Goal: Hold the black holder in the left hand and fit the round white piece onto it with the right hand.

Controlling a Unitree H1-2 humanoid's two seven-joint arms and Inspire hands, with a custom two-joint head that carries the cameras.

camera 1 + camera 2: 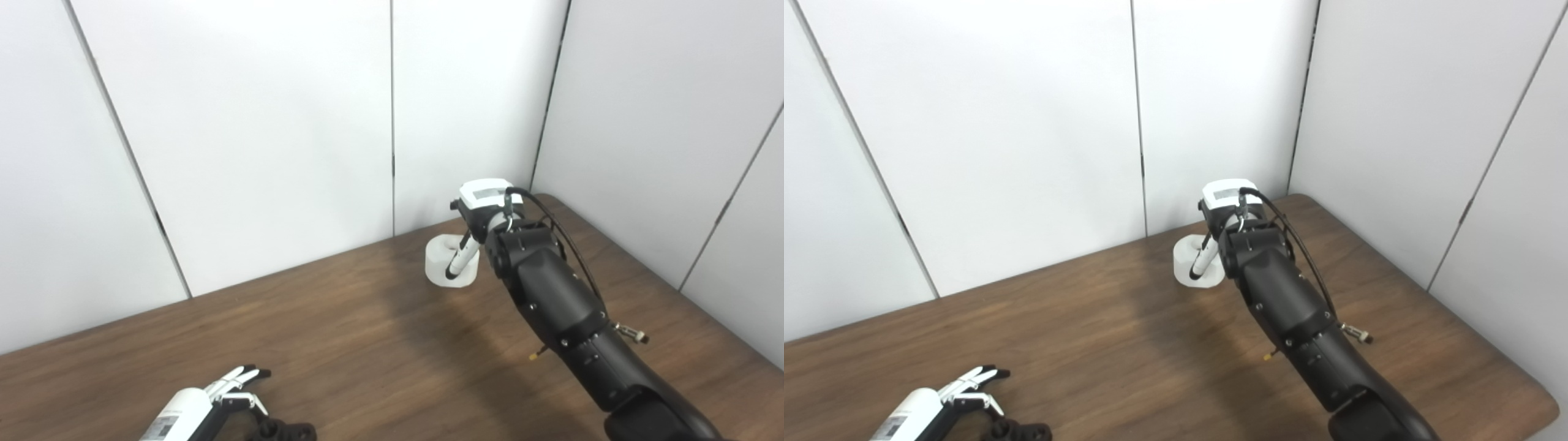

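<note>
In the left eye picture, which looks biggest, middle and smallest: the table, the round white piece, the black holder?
1. table
2. round white piece
3. black holder, though the picture's bottom edge cuts it off, so that is unsure.

The round white piece [450, 262] is a short, thick ring with a hollow centre, sitting flat on the brown wooden tabletop near its far edge, close to the white wall panels. Part of its right side is hidden. The black holder [288, 430] lies at the near edge of the tabletop, well apart from the white piece, toward the bottom left. Only its dark, lumpy top shows; the rest is cut off.
</note>
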